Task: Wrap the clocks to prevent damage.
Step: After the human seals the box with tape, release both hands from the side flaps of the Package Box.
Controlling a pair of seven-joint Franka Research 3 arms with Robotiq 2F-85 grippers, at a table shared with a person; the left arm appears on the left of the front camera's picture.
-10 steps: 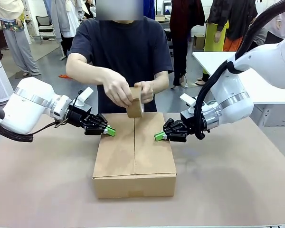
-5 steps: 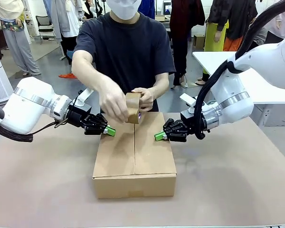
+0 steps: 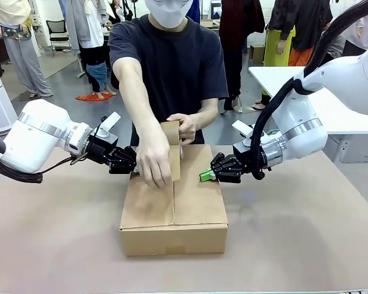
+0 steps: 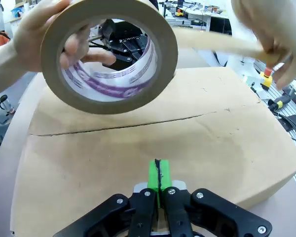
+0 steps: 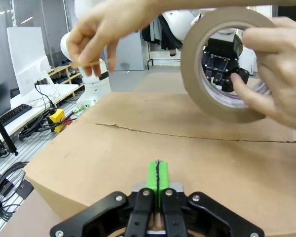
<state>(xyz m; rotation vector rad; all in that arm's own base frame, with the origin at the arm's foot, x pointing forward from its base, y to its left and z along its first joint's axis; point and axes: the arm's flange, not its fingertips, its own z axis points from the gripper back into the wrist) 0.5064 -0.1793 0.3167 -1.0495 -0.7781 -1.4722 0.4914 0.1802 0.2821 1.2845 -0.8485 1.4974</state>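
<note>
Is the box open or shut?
Shut. On the cardboard box both top flaps lie flat, meeting along the middle seam.

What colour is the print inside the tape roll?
Purple print on white inside the tape roll, best in left wrist view.
</note>
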